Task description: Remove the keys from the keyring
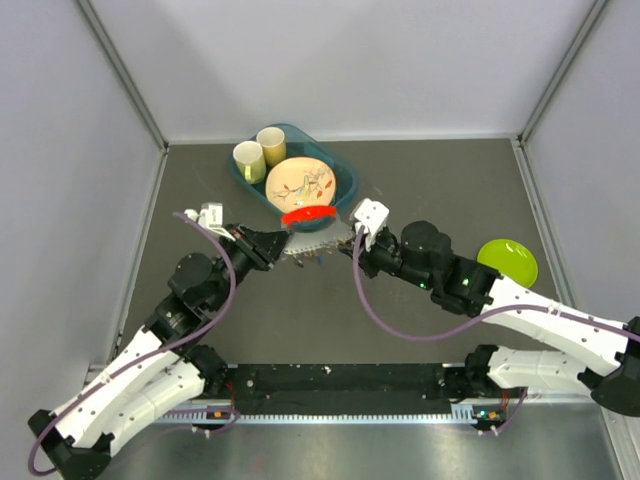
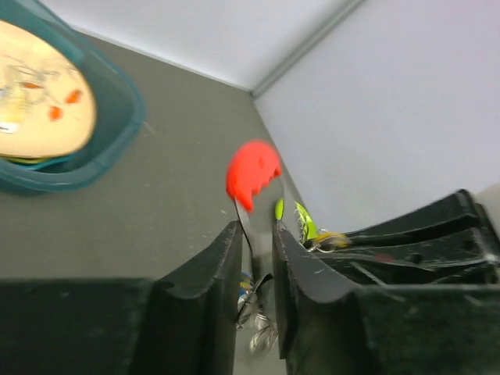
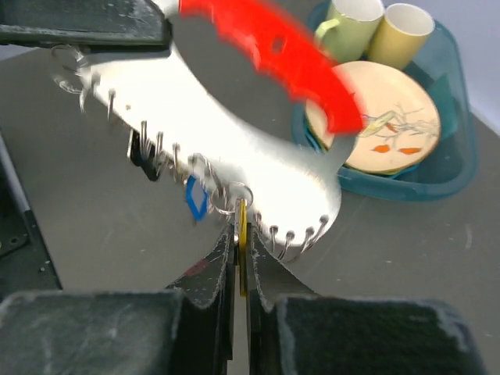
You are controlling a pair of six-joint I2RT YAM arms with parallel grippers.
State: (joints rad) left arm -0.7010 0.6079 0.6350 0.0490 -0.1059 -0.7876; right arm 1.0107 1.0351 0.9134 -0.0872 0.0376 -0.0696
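Observation:
The keyring is a red crescent clip (image 1: 308, 216) on a shiny silver plate with a row of small hooks and rings (image 3: 258, 156), held up above the table between both grippers. My left gripper (image 1: 280, 243) is opening around the plate's left end; in the left wrist view (image 2: 256, 226) the plate runs edge-on between the fingers, below the red clip (image 2: 251, 172). My right gripper (image 3: 242, 234) is shut on a yellow key (image 3: 243, 250) that hangs from a small ring (image 3: 234, 195). A blue key (image 3: 195, 199) and a dark one (image 3: 144, 152) hang further left.
A teal bin (image 1: 345, 180) at the back holds a patterned plate (image 1: 300, 183) and two cups (image 1: 260, 148), just behind the keyring. A lime-green plate (image 1: 508, 262) lies to the right. White walls enclose the table.

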